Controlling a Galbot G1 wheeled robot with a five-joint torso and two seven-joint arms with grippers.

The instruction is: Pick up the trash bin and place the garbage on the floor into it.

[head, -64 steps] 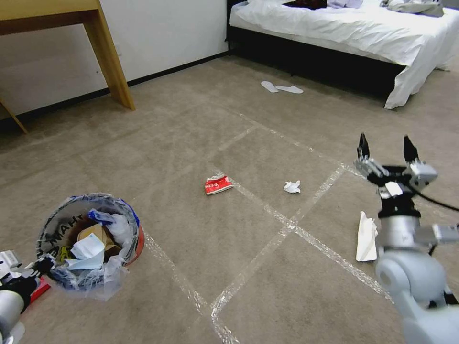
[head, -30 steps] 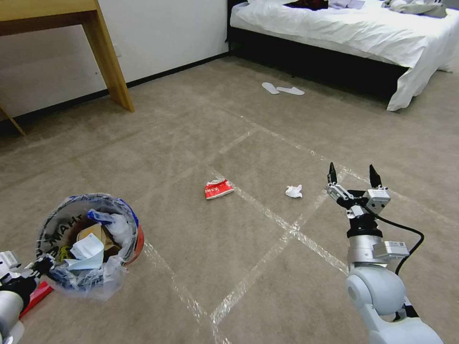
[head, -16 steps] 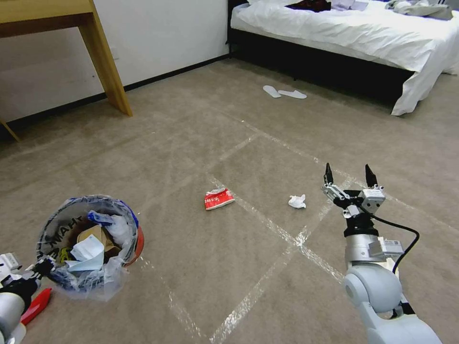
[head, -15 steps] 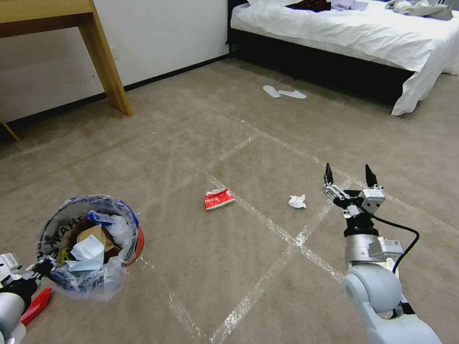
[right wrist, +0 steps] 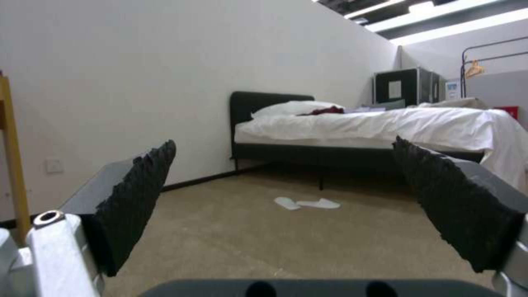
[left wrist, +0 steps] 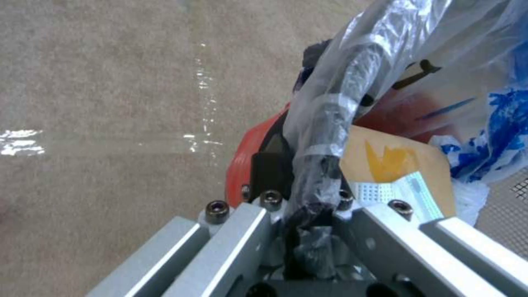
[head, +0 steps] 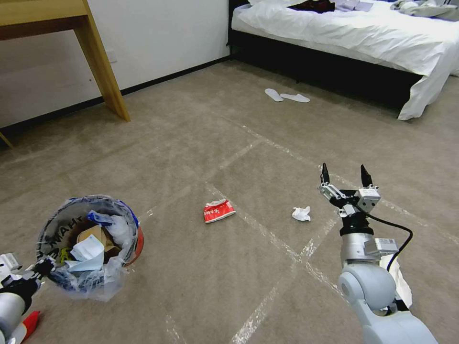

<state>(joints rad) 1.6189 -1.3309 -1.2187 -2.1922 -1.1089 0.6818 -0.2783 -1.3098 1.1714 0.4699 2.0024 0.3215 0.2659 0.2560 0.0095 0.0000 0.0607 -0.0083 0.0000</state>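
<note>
Beige carpet [head: 201, 143] crossed by shiny tape lines is spreading out toward a white-sheeted bed [head: 344, 33] at the far wall, with a wooden desk leg [head: 103, 67] standing at the far left and a pair of white slippers [head: 287, 96] lying near the bed.

At the near left, the left gripper [head: 40, 266] is clenching the rim of the red trash bin [head: 88, 241], pinching the clear liner bag against the rim, as the left wrist view [left wrist: 313, 181] is showing close up. Held this way, the bin is probably travelling with the robot, mouth up, so litter can be dropped straight in. It is already holding a brown paper piece and pale blue and white scraps.

Out on the carpet, a red wrapper [head: 219, 210] is lying beside a tape line, and a white tissue wad [head: 301, 213] is lying just left of the right gripper [head: 345, 173]. That gripper is hanging above the floor with its jaws spread wide and nothing between them, pointing forward toward the bed rather than down, likely lining up for the tissue.

A white paper sheet [head: 399, 282] is lying partly hidden behind the right arm, so its full shape is unclear. A red object [head: 26, 325] at the near left corner is being cut off by the frame and the left arm; what it is cannot be told. The bin's base is mostly covered by crumpled plastic.
</note>
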